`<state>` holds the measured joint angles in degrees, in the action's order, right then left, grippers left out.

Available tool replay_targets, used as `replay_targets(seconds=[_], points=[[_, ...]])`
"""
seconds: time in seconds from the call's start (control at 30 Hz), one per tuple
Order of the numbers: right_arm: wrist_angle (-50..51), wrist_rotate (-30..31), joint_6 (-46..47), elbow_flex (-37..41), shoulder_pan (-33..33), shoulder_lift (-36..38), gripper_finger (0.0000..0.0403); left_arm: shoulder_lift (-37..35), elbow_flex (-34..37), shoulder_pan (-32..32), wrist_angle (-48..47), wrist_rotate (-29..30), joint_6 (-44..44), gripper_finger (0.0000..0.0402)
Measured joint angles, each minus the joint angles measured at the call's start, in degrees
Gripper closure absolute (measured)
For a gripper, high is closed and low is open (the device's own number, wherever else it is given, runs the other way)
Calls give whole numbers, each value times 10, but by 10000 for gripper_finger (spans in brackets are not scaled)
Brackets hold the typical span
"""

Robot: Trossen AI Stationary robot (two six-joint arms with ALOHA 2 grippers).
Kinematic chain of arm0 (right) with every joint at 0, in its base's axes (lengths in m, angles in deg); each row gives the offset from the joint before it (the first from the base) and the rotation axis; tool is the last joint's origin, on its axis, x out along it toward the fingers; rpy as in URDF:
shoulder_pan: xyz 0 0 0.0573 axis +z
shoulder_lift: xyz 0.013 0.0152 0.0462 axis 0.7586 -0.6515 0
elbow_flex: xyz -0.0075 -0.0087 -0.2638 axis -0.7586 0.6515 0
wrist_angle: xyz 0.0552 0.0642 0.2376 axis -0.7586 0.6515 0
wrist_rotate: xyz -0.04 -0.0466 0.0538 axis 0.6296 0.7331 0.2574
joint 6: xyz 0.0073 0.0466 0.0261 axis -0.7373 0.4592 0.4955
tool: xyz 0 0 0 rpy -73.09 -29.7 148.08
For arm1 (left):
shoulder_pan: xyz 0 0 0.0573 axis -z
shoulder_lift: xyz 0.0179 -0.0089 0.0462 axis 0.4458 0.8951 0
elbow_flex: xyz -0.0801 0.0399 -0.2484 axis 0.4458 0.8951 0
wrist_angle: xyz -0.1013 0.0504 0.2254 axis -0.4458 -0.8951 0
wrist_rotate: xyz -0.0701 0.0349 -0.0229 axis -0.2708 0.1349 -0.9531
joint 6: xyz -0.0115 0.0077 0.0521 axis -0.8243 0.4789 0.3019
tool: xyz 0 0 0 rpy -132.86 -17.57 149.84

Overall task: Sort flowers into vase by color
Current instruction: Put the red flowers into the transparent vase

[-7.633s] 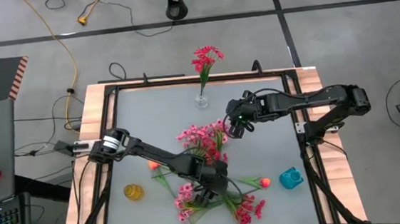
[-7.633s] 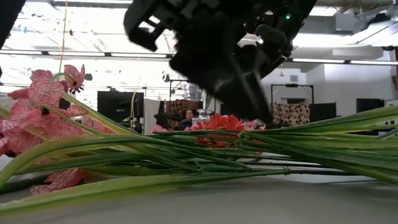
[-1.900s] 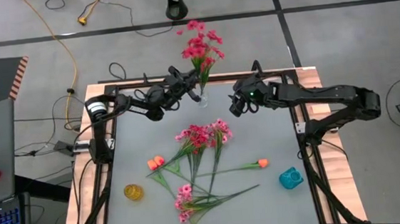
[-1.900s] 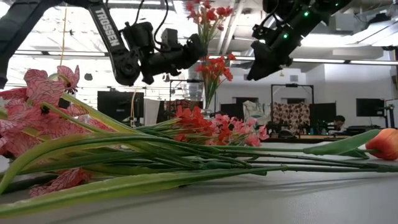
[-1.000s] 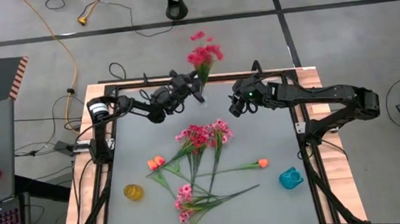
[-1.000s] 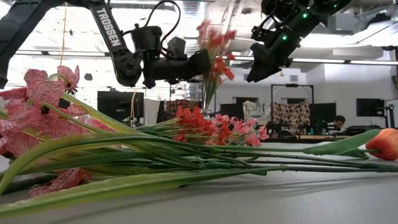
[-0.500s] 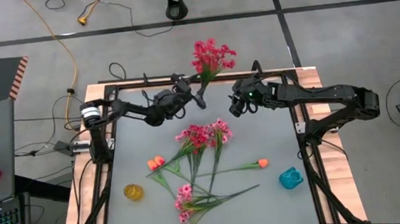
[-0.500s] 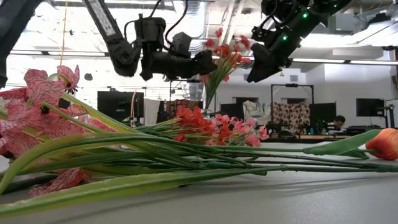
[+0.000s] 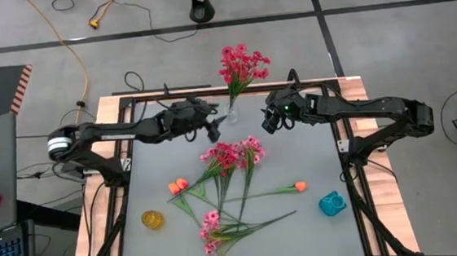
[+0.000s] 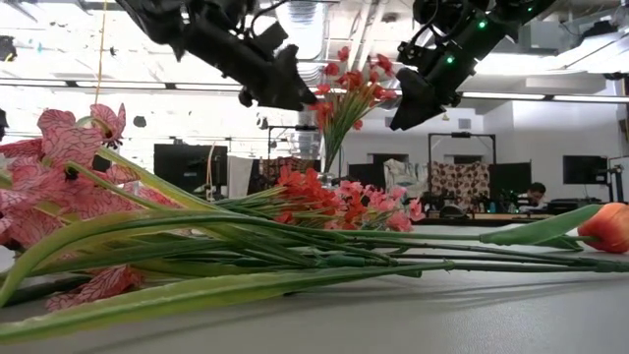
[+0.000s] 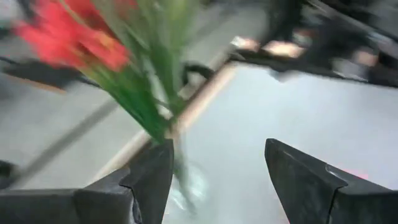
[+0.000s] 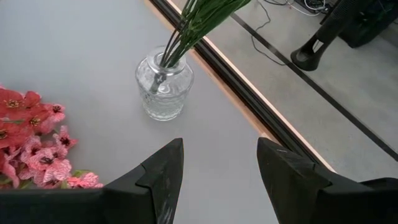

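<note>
A clear glass vase (image 9: 230,115) stands near the table's far edge and holds red flowers (image 9: 240,65) by their green stems; the spray leans toward the right. My left gripper (image 9: 212,131) hangs open just left of and nearer than the vase, with nothing between its fingers (image 11: 149,180). Right of the vase, my right gripper (image 9: 270,125) hovers open above the table. In the right wrist view the vase (image 12: 165,84) shows beyond the right gripper (image 12: 217,180). More flowers lie flat mid-table: a pink-red cluster (image 9: 230,154), a pink spray (image 9: 212,229) and three orange buds (image 9: 176,185) (image 9: 300,186).
A small yellow vase (image 9: 152,219) stands near the front left and a blue cup (image 9: 331,203) near the front right. A black frame (image 9: 169,93) rims the table. In the low view long green stems (image 10: 295,256) lie across the foreground.
My left gripper has come away from the red spray at the vase, drawing back toward the table's left and near edges and rising a little. The spray stays in the vase and has swung further to the right.
</note>
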<state>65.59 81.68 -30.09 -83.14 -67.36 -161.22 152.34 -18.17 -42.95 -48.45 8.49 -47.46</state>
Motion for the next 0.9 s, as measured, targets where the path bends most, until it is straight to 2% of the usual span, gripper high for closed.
replay_targets(seconds=[0.13, 0.27, 0.6, 0.9], points=[[0, 0, 0, 0, 0, 0, 173, -23, 0, 24, -81, -63, -59, 161], [0, 0, 0, 0, 0, 0, 173, -24, 0, 62, -159, -96, -95, 161], [0, -1, 0, 0, 0, 0, 173, -22, 0, 159, -308, -90, -214, 161], [0, -2, 0, 0, 0, 0, 173, 21, 0, 212, -343, -67, -283, 161]])
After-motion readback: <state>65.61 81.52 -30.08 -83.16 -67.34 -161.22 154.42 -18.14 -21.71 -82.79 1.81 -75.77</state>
